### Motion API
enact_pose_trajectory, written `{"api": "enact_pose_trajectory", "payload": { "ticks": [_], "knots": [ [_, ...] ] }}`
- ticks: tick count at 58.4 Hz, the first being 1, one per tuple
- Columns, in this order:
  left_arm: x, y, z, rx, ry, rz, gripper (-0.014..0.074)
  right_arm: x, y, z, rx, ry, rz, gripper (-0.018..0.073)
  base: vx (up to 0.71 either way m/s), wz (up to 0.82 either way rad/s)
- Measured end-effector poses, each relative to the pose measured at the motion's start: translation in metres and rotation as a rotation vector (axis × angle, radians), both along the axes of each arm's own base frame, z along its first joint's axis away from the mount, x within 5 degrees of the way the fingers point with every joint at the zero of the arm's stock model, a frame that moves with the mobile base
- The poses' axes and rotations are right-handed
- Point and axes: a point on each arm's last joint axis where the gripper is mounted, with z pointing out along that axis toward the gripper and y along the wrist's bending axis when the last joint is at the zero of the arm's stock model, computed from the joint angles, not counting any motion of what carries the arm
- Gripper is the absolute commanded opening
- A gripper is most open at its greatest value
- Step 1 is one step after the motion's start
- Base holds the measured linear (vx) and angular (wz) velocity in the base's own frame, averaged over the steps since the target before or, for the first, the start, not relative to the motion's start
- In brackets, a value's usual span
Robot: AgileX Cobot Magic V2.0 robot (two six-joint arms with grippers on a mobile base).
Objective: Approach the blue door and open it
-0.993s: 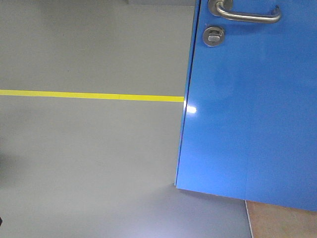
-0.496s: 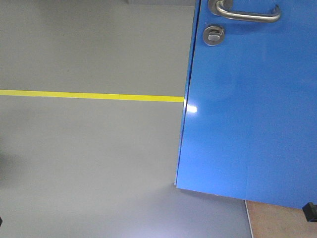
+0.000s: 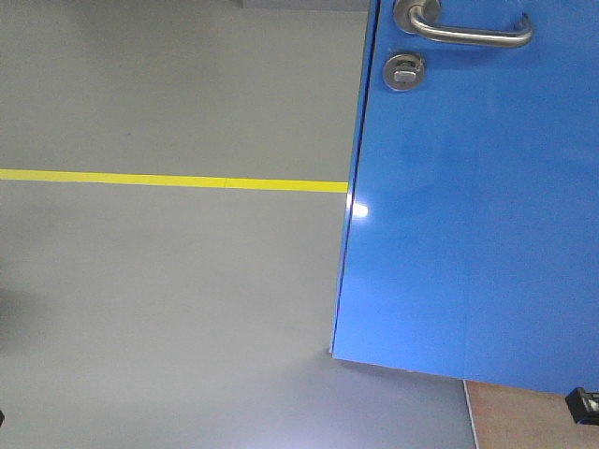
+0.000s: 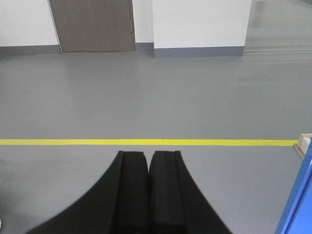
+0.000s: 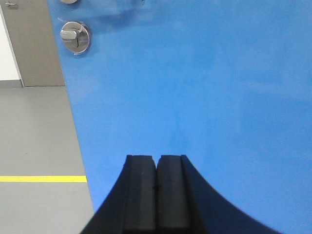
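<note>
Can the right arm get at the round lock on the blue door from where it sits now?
Probably yes. The right end effector, shut, faces the blue door with nothing between them; the round lock sits up and to its left, so it must shift that way.

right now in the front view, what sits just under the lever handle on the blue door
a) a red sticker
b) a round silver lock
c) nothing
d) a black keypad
b: a round silver lock sits just below the lever handle near the free edge of the blue door.
</note>
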Motion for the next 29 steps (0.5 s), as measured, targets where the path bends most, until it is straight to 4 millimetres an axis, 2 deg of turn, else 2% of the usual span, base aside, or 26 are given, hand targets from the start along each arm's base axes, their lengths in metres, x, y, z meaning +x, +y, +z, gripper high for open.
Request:
{"api": "enact_pose_trajectory", "payload": {
  "ticks": [29],
  "knots": [
    [0.0,0.0,0.0,0.0,0.0,0.0,0.0073,0.0,0.0001,-0.0003,0.0,0.003,0.001,0.0012,0.0,0.0]
  ]
}}
